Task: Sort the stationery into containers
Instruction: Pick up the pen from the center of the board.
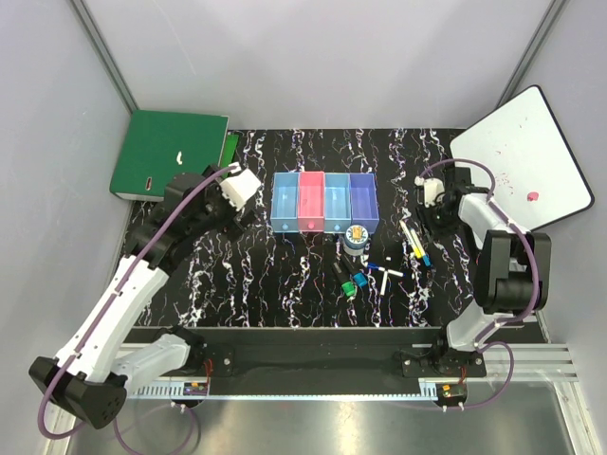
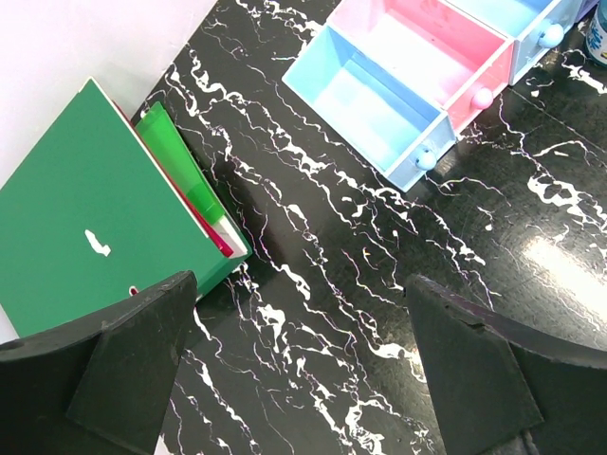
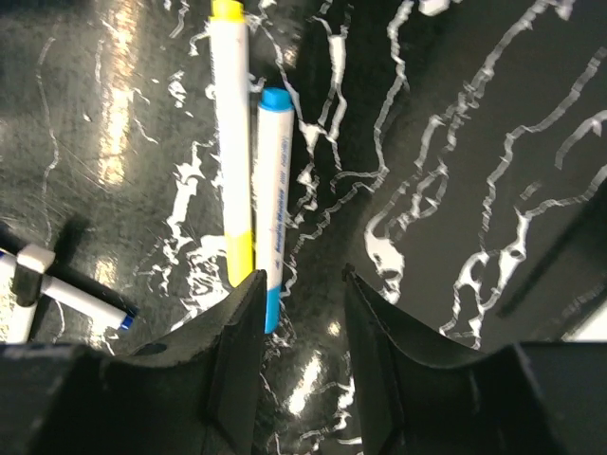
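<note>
The left gripper [image 2: 302,284] hangs wide apart over the marbled table [image 2: 332,332] near the bins [image 1: 325,224], while the right gripper [image 3: 302,277], narrowly parted and holding nothing, hovers beside two white pens [image 3: 230,142].

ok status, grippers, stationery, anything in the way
Left gripper open, empty, near green binder. Right gripper slightly open, empty, low beside yellow pen and blue pen. Stationery all on table, bins look empty. Path looks clear.

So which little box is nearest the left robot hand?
The light blue bin at the row's left end, beside the pink bin, sits nearest the left gripper.
</note>
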